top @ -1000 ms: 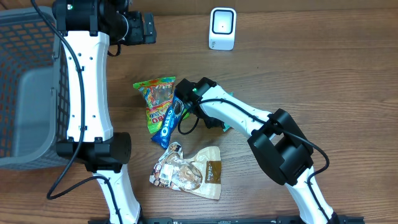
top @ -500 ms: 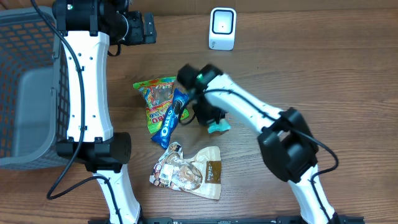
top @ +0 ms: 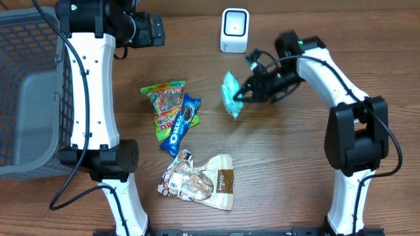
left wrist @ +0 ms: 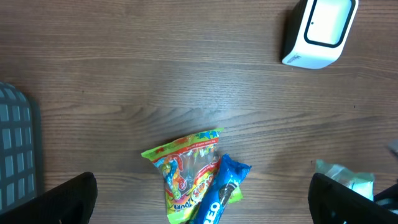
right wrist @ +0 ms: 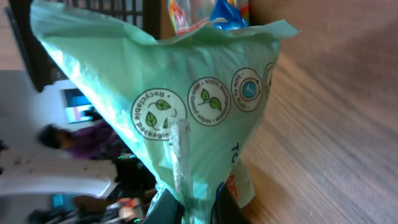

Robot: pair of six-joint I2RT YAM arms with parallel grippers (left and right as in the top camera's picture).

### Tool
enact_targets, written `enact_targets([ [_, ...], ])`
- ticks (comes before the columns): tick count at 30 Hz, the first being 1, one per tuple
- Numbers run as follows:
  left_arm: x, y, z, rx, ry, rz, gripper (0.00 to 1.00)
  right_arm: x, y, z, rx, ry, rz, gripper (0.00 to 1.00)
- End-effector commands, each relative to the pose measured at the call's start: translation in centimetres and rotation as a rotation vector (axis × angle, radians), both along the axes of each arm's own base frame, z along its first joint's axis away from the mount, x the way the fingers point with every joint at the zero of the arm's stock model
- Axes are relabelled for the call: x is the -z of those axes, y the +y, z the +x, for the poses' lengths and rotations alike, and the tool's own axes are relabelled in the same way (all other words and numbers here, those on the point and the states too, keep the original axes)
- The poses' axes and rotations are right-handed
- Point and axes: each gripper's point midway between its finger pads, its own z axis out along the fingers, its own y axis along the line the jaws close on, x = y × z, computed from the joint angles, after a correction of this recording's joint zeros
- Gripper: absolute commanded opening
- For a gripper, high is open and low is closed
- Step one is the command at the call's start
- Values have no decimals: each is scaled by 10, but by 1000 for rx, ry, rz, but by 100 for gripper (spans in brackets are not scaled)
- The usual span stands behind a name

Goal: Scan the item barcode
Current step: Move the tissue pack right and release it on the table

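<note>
Four snack packets lay counted: one mint-green plastic pouch (top: 231,95), one multicoloured candy bag (top: 165,105), one blue Oreo wrapper (top: 182,124), one beige cookie bag (top: 197,182). One white plastic scanner (top: 234,29). One grey mesh basket (top: 26,46).

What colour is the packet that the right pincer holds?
The packet is pale mint green, with round green printed badges; the right wrist view shows it best.

Right arm (top: 328,70) stretched across upper table, forearm angled left. Right gripper (top: 251,88) points left, jaws pinched tight on green packet (top: 231,99). Wrist view: dark fingertips (right wrist: 160,211) clamp packet's lower edge. Left arm (top: 88,85) stands tall at left side. Left gripper (top: 157,29) up top, aimed right, fingers (left wrist: 59,199) spread wide, gripping nothing.
</note>
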Motion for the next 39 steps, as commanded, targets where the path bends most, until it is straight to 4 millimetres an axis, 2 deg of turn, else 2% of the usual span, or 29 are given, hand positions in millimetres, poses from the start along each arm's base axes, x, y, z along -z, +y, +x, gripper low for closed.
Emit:
enact_targets([
  [1, 2, 2, 3, -10, 2, 0, 100, 1, -5, -15, 17, 40, 171, 4],
  [5, 2, 2, 3, -10, 1, 0, 100, 36, -27, -16, 99, 132, 77, 4],
  [8, 2, 2, 3, -10, 2, 0, 100, 73, -46, -17, 190, 228, -111, 5],
  [9, 2, 2, 3, -11, 1, 0, 100, 93, -57, -20, 230, 265, -224, 6],
  [11, 2, 2, 3, -10, 2, 0, 100, 114, -75, -23, 281, 298, -393, 14],
  [13, 2, 2, 3, -11, 2, 0, 100, 126, -90, -24, 327, 318, -513, 23],
  [14, 2, 2, 3, -10, 2, 0, 100, 129, -95, -25, 341, 324, -551, 26],
  [16, 2, 2, 3, -10, 2, 0, 100, 137, -107, -26, 373, 333, -641, 47],
  [21, 2, 2, 3, -10, 1, 0, 100, 146, -132, -28, 422, 336, -807, 66],
  [24, 2, 2, 3, -10, 1, 0, 100, 142, -147, -27, 437, 328, -905, 72],
  [27, 2, 2, 3, -10, 1, 0, 100, 127, -160, -20, 441, 300, -991, 73],
  [32, 2, 2, 3, -10, 2, 0, 100, 83, -171, 4, 465, 232, -1056, 76],
  [34, 2, 2, 3, -10, 2, 0, 100, 64, -170, 14, 478, 209, -1044, 82],
  [36, 2, 2, 3, -10, 2, 0, 100, 49, -164, 20, 486, 202, -1006, 99],
  [39, 2, 2, 3, -10, 1, 0, 100, 36, -144, 22, 478, 230, -891, 100],
])
